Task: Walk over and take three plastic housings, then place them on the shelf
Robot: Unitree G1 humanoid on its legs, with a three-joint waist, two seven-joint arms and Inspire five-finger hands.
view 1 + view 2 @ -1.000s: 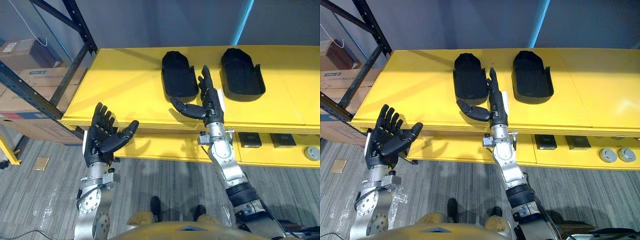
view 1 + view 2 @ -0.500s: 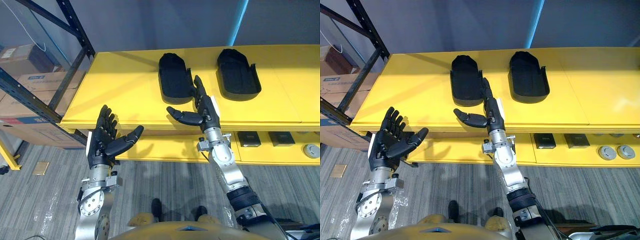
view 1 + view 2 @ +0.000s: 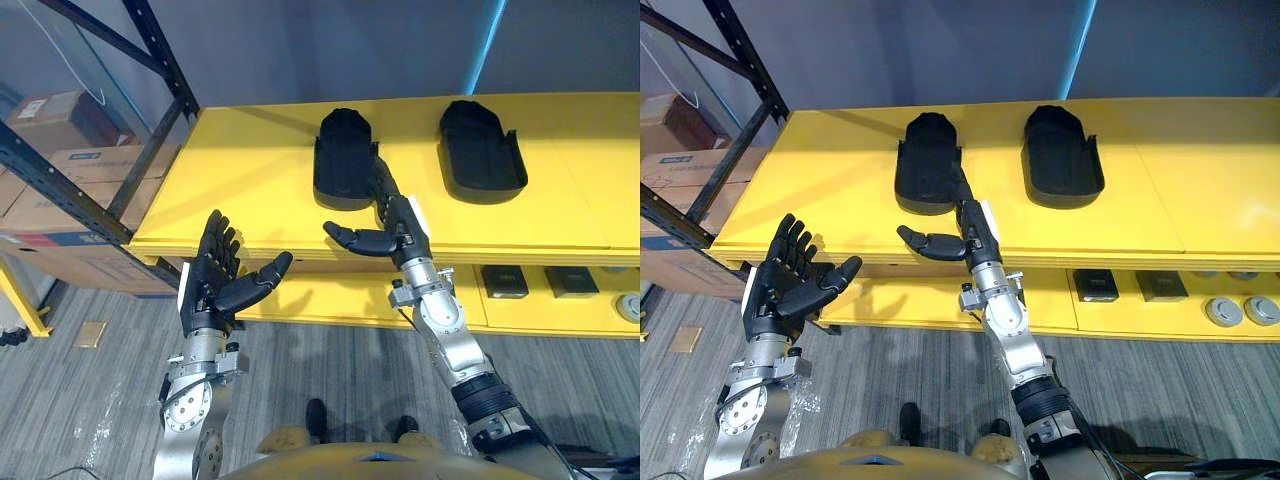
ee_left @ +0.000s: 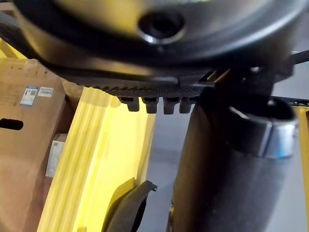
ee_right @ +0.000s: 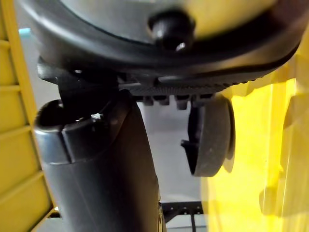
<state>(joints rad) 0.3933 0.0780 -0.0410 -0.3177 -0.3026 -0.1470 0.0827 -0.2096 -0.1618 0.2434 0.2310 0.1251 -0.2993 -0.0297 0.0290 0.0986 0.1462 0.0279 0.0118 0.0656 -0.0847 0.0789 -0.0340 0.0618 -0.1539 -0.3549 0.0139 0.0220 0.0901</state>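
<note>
Several cardboard boxes [image 3: 90, 162] sit in a dark metal rack [image 3: 162, 55] at the far left, just beside the end of a long yellow tabletop [image 3: 240, 170]. The left hand [image 3: 215, 280] is held up in front of the tabletop's near edge, over the grey floor [image 3: 330, 350], its fingers spread and straight, its thumb angled out to the right, and nothing in it. Further right, one black plastic housing [image 3: 343, 160] lies flat on the tabletop with its rounded end pointing away from the robot. The right hand [image 3: 400, 228] reaches over the near edge, fingers straight and close together, thumb stuck out to the left. Its fingertips [image 3: 381, 185] lie at the housing's near right corner, though whether they touch it cannot be told. A second housing [image 3: 480, 150] of the same kind lies to the right, apart from the first and parallel to it. Below the tabletop at the right, two small dark boxes [image 3: 503, 280] rest on a lower yellow shelf [image 3: 330, 300].
</note>
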